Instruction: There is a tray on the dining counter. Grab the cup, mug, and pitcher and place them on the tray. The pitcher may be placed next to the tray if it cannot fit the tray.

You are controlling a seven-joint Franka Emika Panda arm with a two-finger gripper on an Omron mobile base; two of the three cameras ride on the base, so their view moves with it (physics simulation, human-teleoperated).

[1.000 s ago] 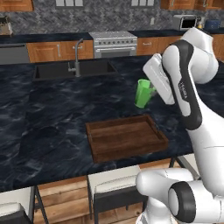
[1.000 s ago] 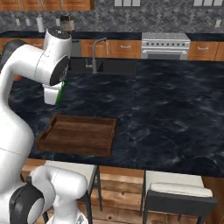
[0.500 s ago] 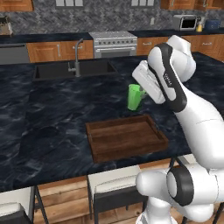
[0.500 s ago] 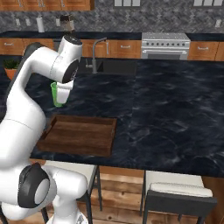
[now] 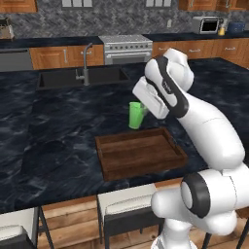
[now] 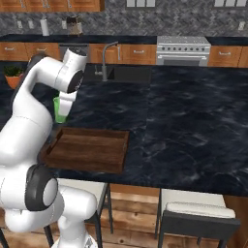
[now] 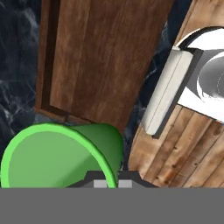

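While the claw (image 5: 141,108) hangs in the air, the big black counter (image 5: 53,126) spreads out far below it on every side. It is dark stone with thin white lines running through it.

Behind the claw, farther back on the counter, sits a sink (image 5: 78,78) with a tall tap (image 5: 86,62). Past that, against the back wall, stands a shiny stove (image 5: 125,48) between wooden drawers.

Down below the claw and a little closer to the robot lies the brown wooden tray (image 5: 138,153). It is flat with low sides, and it rests near the front edge of the counter. In the hand view the tray (image 7: 100,57) shows just past the cup's bottom.

Under the counter edge, lower than the claw, stand two stools (image 5: 126,209) with pale seats.

Smallest of all is the green cup (image 5: 136,115). The claw is closed tight on its rim, with the cup hanging right under it. The cup has no handle and gets thinner toward the bottom. It floats above the counter, just behind the far edge of the tray, not touching anything else. From the other side, the cup (image 6: 60,110) peeks out beside the white arm.
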